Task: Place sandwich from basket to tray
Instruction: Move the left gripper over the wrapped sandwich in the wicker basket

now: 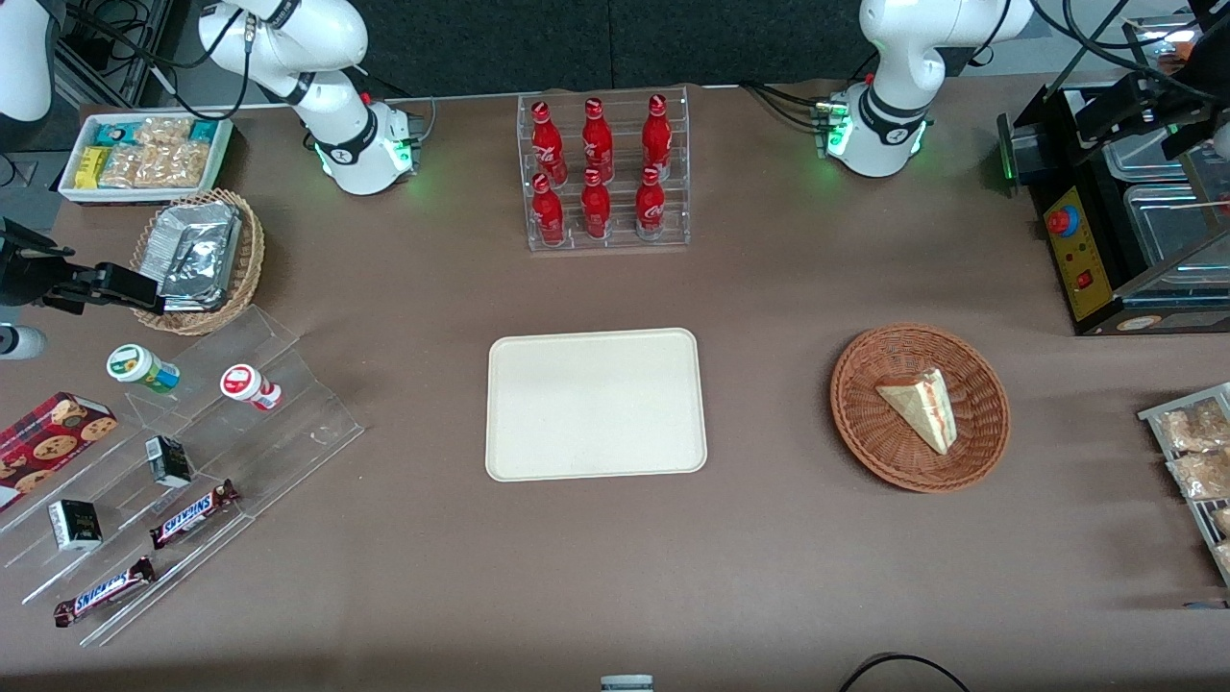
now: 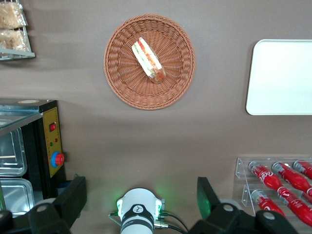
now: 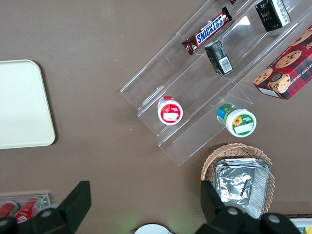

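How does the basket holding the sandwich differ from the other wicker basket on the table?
The basket is reddish-brown and shallow; the tan basket is lighter with taller sides. The basket holds one sandwich; the tan basket holds foil packets. Both are round woven wicker. The gripper is open, high above the table.

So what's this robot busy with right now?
Nothing is being handled yet. The sandwich lies in the basket, and the tray beside it holds nothing. The working arm's pincer hangs open high above the table, over the stretch between its own base and the basket.
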You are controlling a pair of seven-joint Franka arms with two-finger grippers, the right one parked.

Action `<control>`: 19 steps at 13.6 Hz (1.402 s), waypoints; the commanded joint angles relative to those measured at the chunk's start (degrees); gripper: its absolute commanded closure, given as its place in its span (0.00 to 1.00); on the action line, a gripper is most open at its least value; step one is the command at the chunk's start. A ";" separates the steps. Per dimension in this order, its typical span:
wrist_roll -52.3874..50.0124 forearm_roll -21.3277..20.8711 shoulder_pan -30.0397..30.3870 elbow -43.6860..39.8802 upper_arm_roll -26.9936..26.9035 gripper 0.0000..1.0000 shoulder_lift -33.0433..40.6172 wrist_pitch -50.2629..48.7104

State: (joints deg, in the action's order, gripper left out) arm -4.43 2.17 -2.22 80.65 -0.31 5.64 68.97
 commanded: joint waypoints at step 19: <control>-34.01 -6.39 -0.68 35.08 -0.31 0.00 -6.41 44.46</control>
State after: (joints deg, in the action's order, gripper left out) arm -29.98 -3.32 -2.26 111.20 -0.71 -0.26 107.74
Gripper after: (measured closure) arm 0.000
